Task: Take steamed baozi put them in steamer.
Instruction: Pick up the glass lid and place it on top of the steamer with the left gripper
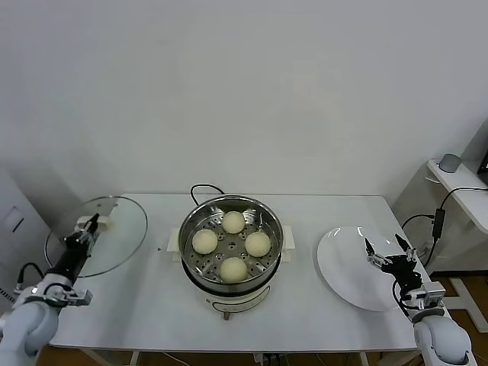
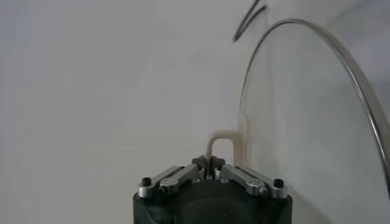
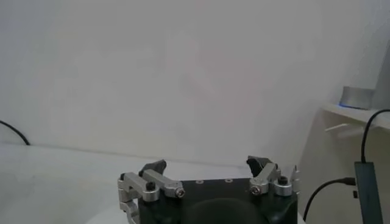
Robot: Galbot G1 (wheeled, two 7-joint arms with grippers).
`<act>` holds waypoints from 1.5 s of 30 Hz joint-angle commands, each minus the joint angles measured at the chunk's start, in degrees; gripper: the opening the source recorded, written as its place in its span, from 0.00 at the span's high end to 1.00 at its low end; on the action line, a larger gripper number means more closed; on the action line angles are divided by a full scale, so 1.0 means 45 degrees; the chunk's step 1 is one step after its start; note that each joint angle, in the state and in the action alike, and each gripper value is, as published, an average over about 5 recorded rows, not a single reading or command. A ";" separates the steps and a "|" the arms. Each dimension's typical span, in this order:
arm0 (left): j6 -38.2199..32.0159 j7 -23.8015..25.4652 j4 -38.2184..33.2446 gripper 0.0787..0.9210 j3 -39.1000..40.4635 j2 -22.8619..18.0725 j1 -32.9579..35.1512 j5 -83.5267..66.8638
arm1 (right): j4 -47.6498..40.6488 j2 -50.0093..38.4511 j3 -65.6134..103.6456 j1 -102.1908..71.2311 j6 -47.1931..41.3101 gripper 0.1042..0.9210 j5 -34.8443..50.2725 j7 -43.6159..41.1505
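Gripping glass lid (image 1: 97, 235) handle, left claw (image 1: 90, 224), four baozi (image 1: 233, 222) in steamer (image 1: 267, 263)

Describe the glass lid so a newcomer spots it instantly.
Start at the steel steamer in the middle of the white table, then look toward the table's left edge. The glass lid is there, held tilted by its cream handle in the shut left claw. Unlike the opaque white plate on the right, it is see-through with a metal rim.
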 commanded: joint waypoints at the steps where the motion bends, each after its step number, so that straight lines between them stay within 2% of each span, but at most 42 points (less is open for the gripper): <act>1: 0.2414 0.2105 -0.3076 0.96 0.0537 0.1238 0.0037 -0.1622 | 0.0018 -0.0015 -0.0006 0.0078 -0.0019 0.12 -0.0007 -0.0006; 9: 0.5693 0.3685 -0.5958 0.96 0.3025 0.1796 -0.0291 -0.1544 | 0.0031 -0.0063 -0.0015 0.0179 0.0013 0.12 -0.0128 -0.0029; 18: 0.8870 0.5078 -0.7217 0.96 0.5968 0.1457 -0.1296 0.0827 | -0.0001 0.0034 -0.0028 0.0162 0.0093 0.12 -0.0389 -0.0065; 24: 0.9629 0.5500 -0.6859 0.96 0.7187 0.0358 -0.2161 0.2547 | 0.0018 -0.0025 -0.0106 0.0187 0.0105 0.12 -0.0531 -0.0054; 32: 1.0410 0.5798 -0.6757 0.96 0.8386 -0.0689 -0.2512 0.3606 | 0.0073 -0.0135 -0.0121 0.0146 0.0084 0.12 -0.0552 -0.0042; 45: 1.0396 0.5558 -0.5855 0.96 0.9647 -0.2125 -0.2693 0.4380 | 0.0080 -0.0083 -0.0142 0.0098 0.0100 0.12 -0.0579 -0.0069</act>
